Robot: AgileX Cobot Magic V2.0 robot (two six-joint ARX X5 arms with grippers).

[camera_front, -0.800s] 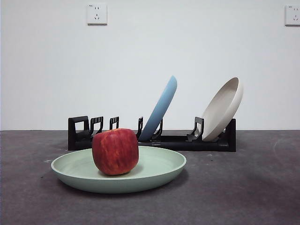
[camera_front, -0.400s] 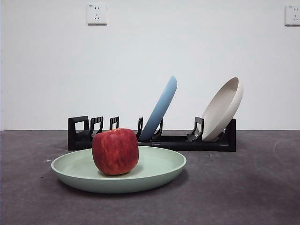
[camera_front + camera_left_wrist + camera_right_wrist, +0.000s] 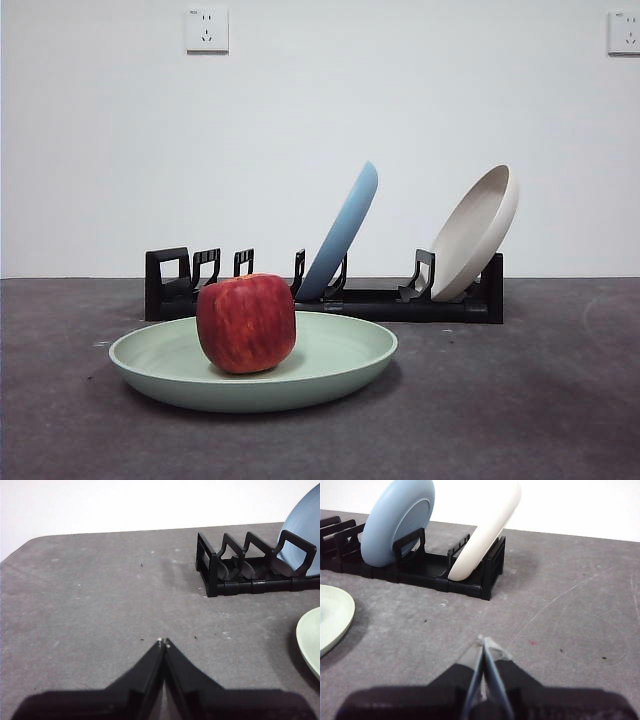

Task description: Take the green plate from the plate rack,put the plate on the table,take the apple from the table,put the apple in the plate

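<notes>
The green plate (image 3: 330, 365) lies flat on the dark grey table (image 3: 520, 400), in front of the black plate rack (image 3: 380, 300). The red apple (image 3: 246, 322) stands in the plate, left of its middle. My left gripper (image 3: 163, 642) is shut and empty above bare table, away from the rack's end (image 3: 215, 570); the plate's rim (image 3: 310, 640) shows at the edge of its view. My right gripper (image 3: 482, 640) is shut and empty above the table, short of the rack (image 3: 470, 580); the plate's rim (image 3: 335, 615) shows there too. Neither arm shows in the front view.
A light blue plate (image 3: 345, 232) and a cream-white plate (image 3: 478, 232) lean in the rack's slots; both also show in the right wrist view, blue (image 3: 400, 520) and white (image 3: 487, 530). The table's rounded far corner (image 3: 30, 542) shows in the left wrist view.
</notes>
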